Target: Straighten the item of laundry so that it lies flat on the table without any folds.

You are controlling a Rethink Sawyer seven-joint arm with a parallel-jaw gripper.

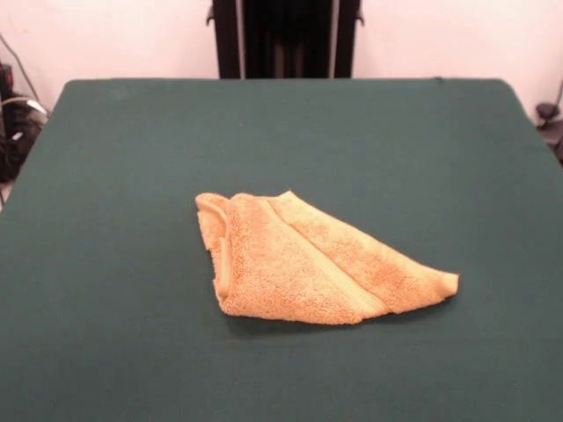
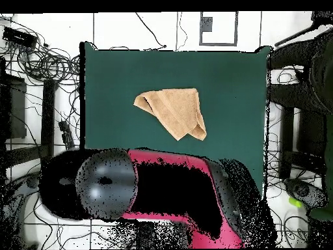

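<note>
Plainly, the towel point(image 1: 312, 264) lies near the middle of the green tabletop point(image 1: 106, 176), folded over itself into a rough triangle, so it needs spreading. The arm point(image 2: 169, 195) is drawn back; its tool is out of sight.

The red and black arm point(image 2: 169, 195) lies folded across the bottom of the overhead frame; its hand cannot be made out.
</note>
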